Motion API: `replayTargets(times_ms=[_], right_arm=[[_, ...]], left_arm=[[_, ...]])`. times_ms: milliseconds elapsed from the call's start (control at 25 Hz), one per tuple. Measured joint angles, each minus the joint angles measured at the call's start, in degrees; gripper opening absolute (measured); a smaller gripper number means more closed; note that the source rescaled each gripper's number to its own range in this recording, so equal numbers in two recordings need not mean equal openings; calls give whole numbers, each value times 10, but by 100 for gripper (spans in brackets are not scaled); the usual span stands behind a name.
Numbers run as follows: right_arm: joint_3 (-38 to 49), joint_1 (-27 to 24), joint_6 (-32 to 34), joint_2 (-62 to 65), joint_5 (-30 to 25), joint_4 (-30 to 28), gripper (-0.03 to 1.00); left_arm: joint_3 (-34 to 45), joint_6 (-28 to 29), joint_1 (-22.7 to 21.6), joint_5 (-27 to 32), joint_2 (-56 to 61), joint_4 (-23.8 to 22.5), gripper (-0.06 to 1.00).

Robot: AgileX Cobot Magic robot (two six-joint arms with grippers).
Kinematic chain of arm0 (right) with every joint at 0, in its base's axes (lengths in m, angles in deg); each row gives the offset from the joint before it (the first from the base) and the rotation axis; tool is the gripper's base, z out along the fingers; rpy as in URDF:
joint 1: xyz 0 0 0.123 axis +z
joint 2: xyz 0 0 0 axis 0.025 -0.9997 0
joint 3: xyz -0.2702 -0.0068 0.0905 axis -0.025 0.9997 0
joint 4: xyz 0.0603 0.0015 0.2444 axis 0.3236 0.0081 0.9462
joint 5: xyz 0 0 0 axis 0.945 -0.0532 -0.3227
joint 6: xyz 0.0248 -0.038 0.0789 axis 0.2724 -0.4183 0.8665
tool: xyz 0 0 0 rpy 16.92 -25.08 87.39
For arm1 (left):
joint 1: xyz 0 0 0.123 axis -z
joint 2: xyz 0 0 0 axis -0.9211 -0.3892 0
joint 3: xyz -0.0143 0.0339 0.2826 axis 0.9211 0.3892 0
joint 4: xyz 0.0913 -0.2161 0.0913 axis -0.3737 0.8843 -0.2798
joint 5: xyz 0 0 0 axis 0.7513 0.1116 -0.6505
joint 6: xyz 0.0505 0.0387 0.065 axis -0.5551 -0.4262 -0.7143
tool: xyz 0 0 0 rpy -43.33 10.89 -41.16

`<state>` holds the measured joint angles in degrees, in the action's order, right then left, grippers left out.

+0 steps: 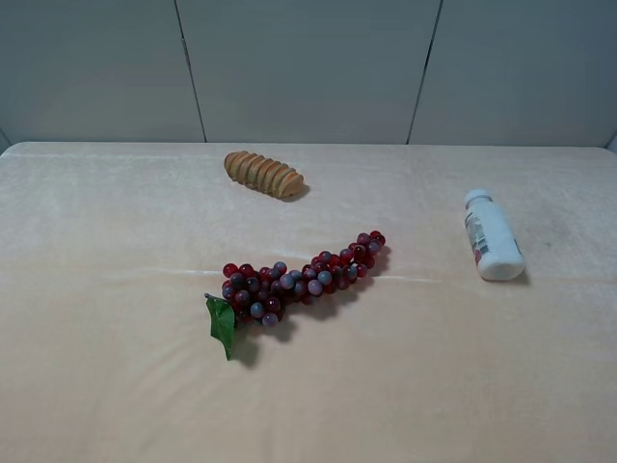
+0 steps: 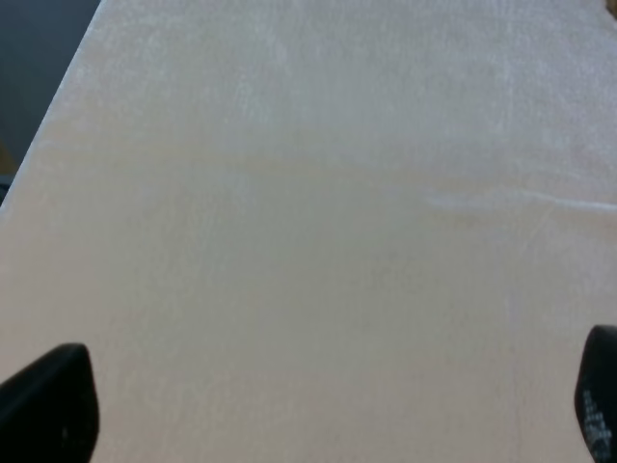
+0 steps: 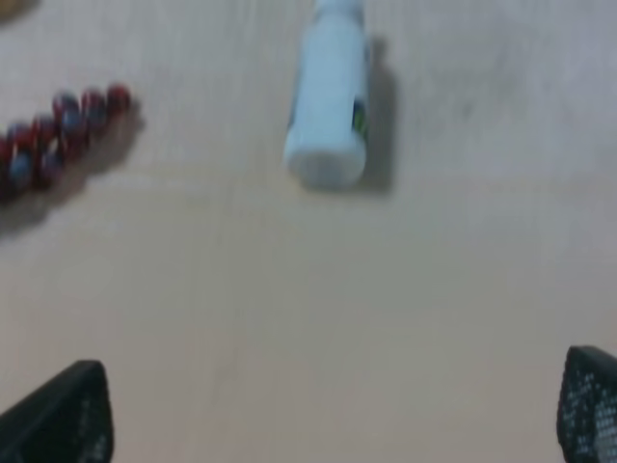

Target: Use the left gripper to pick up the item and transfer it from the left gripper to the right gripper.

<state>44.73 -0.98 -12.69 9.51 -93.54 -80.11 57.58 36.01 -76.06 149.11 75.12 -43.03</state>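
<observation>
The item, a small white plastic bottle (image 1: 493, 236), lies on its side at the right of the beige table, cap pointing to the far side. It also shows in the right wrist view (image 3: 328, 96), well ahead of the fingertips. Neither arm shows in the exterior high view. My left gripper (image 2: 318, 405) is open and empty over bare cloth, with only its two black fingertips (image 2: 48, 405) showing. My right gripper (image 3: 337, 415) is open and empty, with its black fingertips (image 3: 63, 415) wide apart and short of the bottle.
A red-purple grape bunch (image 1: 299, 280) with a green leaf lies at the table's middle; its end shows in the right wrist view (image 3: 58, 135). A ribbed tan bread roll (image 1: 263, 175) lies at the back. A grey panelled wall stands behind the table.
</observation>
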Motion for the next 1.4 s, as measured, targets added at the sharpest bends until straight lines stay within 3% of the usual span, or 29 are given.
replayTargets(times_ms=[360,680,1400], right_arm=[[34,0,2,15,90,-20,100],[37,0,56,15,91,-48,100],[37,0,60,16,92,-48,100]], left_arm=[[0,0,0,0,0,0,98],[0,0,0,0,0,0,98],[0,0,0,0,0,0,98]])
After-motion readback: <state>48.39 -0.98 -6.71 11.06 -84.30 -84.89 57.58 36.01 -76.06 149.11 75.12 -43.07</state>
